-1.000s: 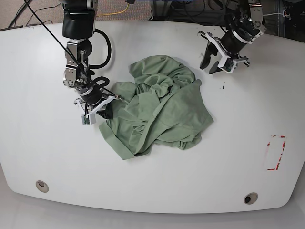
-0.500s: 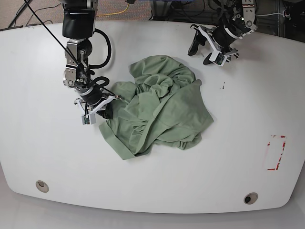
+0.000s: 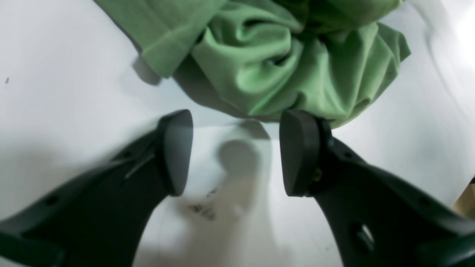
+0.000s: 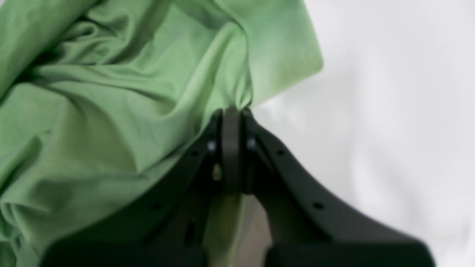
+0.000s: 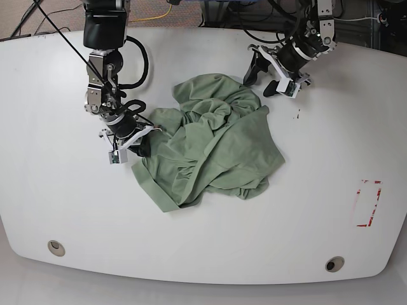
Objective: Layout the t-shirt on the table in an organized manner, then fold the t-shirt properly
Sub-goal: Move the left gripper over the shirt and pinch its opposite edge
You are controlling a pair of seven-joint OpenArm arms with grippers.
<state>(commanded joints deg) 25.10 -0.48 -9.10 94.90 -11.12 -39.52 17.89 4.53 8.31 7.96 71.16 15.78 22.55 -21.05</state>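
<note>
Green t-shirt [image 4: 111,111] pinched in right gripper [image 4: 232,111] jaws

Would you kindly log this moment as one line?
right gripper: shut on t-shirt | left gripper: open, near shirt | t-shirt: crumpled

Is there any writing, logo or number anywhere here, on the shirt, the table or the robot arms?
None can be read.
The t-shirt shows no print or readable tag.
The table carries only an unlettered red tape outline and dark specks, smudges rather than letters.
The arms show no legible label.
</note>
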